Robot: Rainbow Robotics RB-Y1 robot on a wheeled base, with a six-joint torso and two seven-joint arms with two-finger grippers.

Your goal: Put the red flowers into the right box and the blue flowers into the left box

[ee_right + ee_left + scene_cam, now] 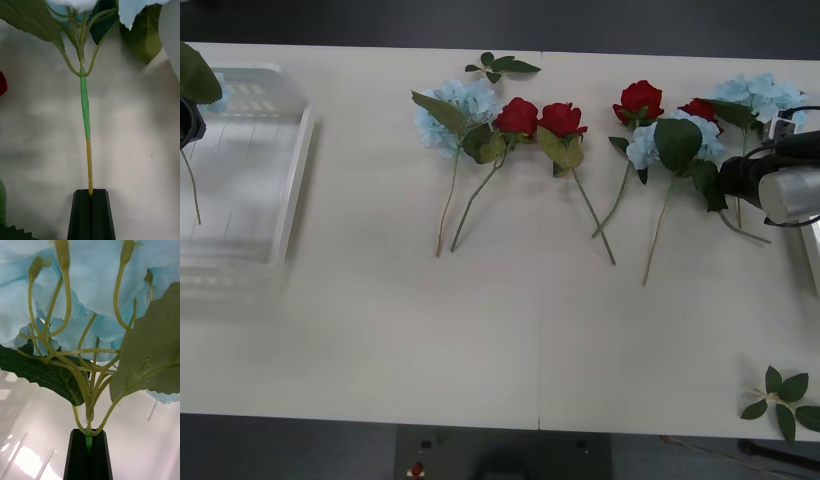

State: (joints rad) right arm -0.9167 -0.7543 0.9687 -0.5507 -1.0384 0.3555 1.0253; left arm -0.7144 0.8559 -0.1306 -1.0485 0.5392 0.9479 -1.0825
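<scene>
Hanging over the left box (290, 150), a blue flower (90, 296) is pinched just under its head by the left gripper (88, 442); its stem could snag the rim. Rightward, red flowers (540, 120) lie mid-table, and the right gripper (90, 198) is clamped on a blue flower's stem (87, 123), which may slip.

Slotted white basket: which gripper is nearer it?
Left. The left gripper hangs over the basket, clamping a blue flower; the right gripper is across the table.

Left hand (89, 455) sits way out at the far left edge, black fingers pinched tight together. Right hand (91, 213) is over at the far right, fingers clamped too.
</scene>
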